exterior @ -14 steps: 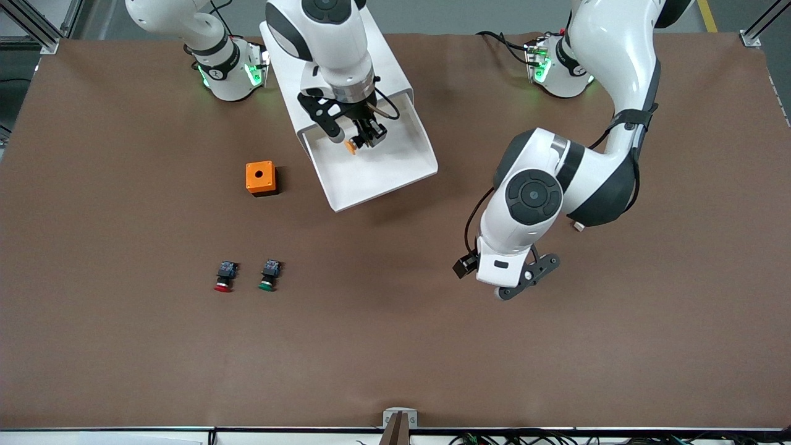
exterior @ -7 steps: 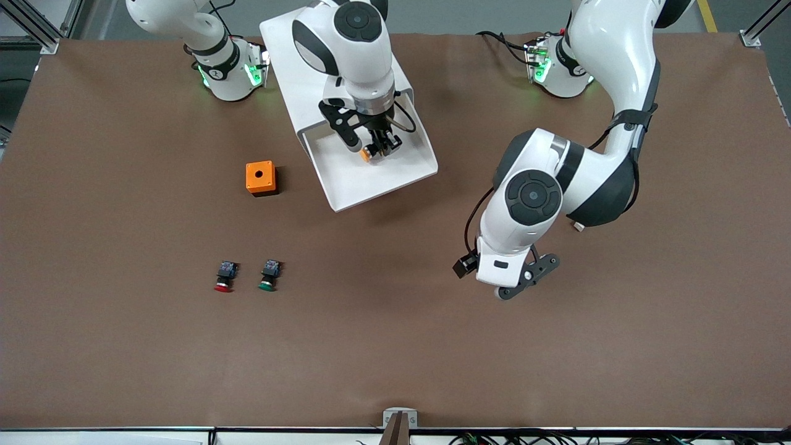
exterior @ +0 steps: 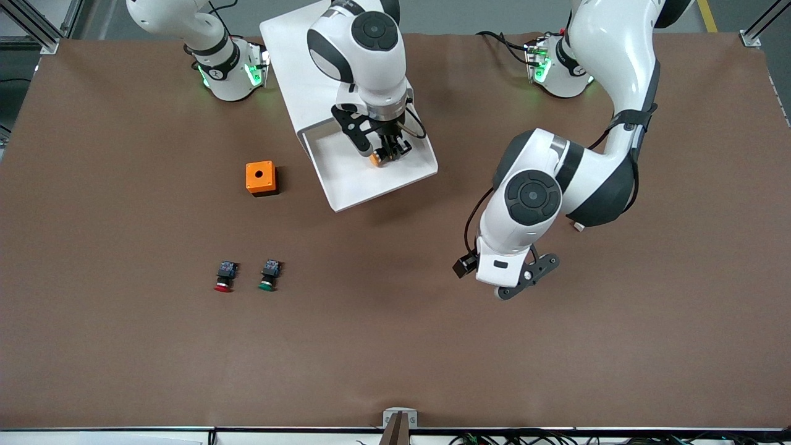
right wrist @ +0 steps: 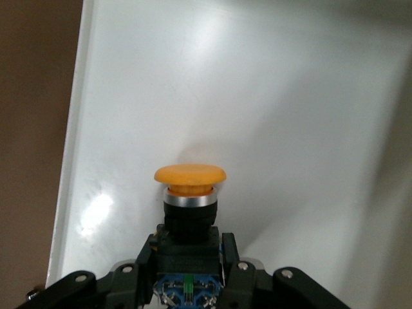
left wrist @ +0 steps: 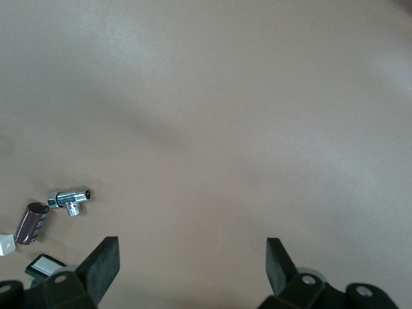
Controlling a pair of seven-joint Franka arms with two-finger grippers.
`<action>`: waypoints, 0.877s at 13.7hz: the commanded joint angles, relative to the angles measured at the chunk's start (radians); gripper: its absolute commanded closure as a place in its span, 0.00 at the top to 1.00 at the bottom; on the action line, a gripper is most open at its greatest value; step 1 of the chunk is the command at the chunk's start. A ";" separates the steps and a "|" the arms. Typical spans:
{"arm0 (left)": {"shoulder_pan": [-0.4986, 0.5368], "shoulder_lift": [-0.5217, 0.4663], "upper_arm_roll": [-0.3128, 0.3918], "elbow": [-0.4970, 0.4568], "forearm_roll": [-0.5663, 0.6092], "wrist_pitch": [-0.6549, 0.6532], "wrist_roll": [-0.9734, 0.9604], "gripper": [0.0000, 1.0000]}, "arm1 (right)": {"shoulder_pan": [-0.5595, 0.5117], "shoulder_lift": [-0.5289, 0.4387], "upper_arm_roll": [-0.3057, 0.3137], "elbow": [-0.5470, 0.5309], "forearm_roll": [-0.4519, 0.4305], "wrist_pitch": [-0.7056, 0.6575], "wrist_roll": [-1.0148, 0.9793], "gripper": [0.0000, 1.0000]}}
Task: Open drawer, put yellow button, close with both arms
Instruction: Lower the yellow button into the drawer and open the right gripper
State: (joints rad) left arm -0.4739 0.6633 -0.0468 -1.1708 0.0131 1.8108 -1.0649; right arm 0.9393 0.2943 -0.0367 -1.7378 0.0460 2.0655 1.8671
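The drawer (exterior: 361, 182) stands pulled out of the white cabinet (exterior: 296, 68), its white tray floor bare. My right gripper (exterior: 387, 152) hangs low over the tray, shut on the black body of the yellow button (exterior: 375, 159). In the right wrist view the yellow button (right wrist: 189, 183) points its orange cap away from the gripper (right wrist: 187, 257), just above the drawer floor (right wrist: 290, 96). My left gripper (exterior: 527, 278) waits open over bare table toward the left arm's end. The left wrist view shows its fingers (left wrist: 103, 261) wide apart with nothing between them.
An orange box (exterior: 260, 178) with a round hole sits beside the drawer, toward the right arm's end. A red-capped button (exterior: 224, 276) and a green-capped button (exterior: 269, 275) lie nearer the front camera. A small chrome fitting (left wrist: 71, 199) lies on the table near the left gripper.
My right gripper has carried the yellow button across the open drawer, toward the left arm's end and the drawer's front. The left arm has not moved.
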 commanded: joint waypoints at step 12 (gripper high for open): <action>-0.018 -0.018 -0.090 -0.029 0.011 0.012 -0.001 1.00 | -0.054 -0.009 -0.019 0.063 -0.014 -0.106 -0.151 1.00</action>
State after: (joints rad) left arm -0.4884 0.6633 -0.1144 -1.1758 0.0130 1.8108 -1.0638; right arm 0.9254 0.2942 -0.0579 -1.6928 0.0398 2.0161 1.8031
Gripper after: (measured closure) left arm 0.000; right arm 0.000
